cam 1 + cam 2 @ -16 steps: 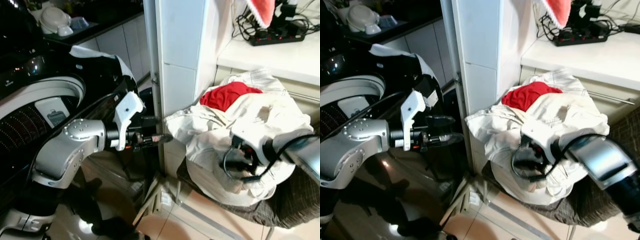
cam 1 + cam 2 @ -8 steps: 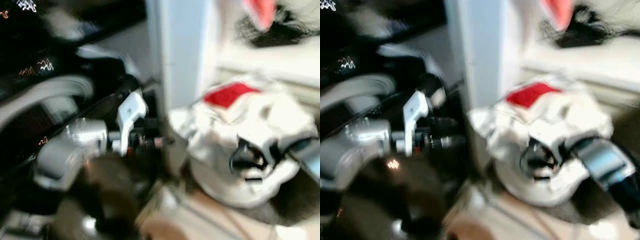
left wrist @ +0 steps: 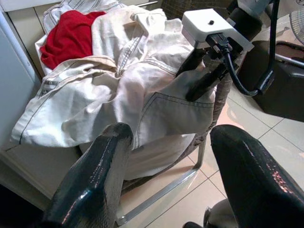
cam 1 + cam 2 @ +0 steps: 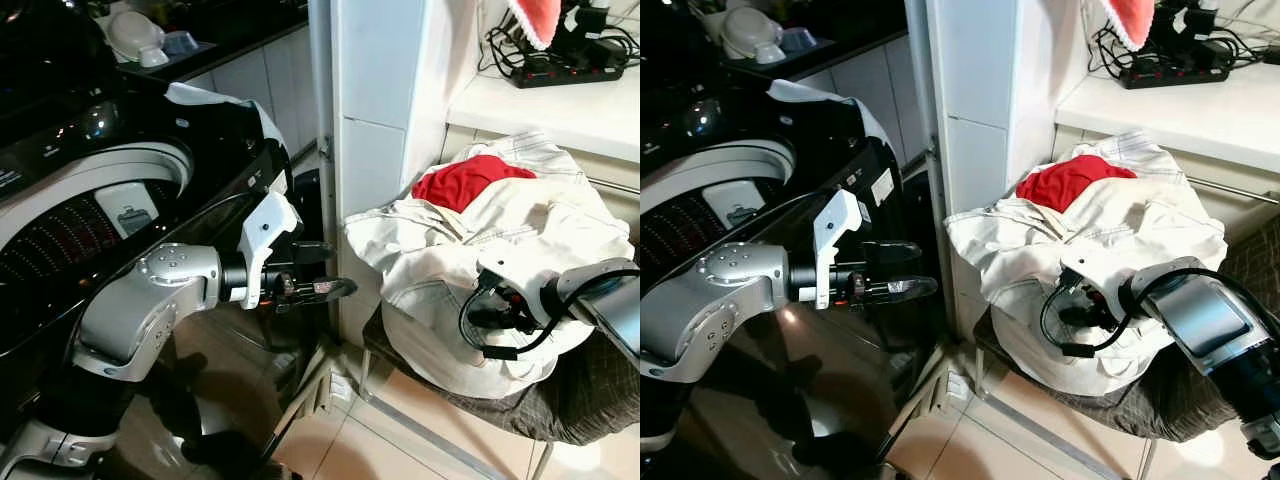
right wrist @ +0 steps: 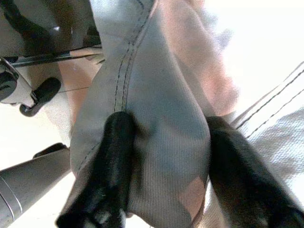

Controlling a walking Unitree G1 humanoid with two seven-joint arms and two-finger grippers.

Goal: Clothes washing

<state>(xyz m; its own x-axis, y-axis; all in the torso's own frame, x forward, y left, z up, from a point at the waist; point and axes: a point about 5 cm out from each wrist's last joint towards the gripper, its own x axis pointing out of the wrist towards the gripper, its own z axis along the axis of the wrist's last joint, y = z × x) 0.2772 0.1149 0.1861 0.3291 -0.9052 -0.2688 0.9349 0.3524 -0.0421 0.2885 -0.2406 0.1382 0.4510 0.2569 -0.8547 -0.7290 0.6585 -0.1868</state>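
Observation:
A heap of cream clothes [image 4: 450, 240] with a red garment [image 4: 465, 180] on top lies on a dark wicker chair [image 4: 590, 400]. My right gripper [image 4: 495, 315] is pushed into the front of the heap. In the right wrist view its fingers [image 5: 114, 156] stand open with a fold of cream fabric [image 5: 161, 95] bulging between them. My left gripper [image 4: 335, 270] is open and empty. It hovers in front of the black washing machine [image 4: 90, 200], pointing at the heap [image 3: 142, 85] from about a hand's width away.
A white tiled pillar [image 4: 375, 120] stands between the washer and the chair. A pale garment [image 4: 215, 100] drapes over the washer's top. Behind the chair is a white counter [image 4: 560, 110] with a power strip [image 4: 560, 70] and cables. The floor is tiled.
The camera shook and shifted slightly, blurring the middle frames. Both arms keep their places relative to the heap and the washer.

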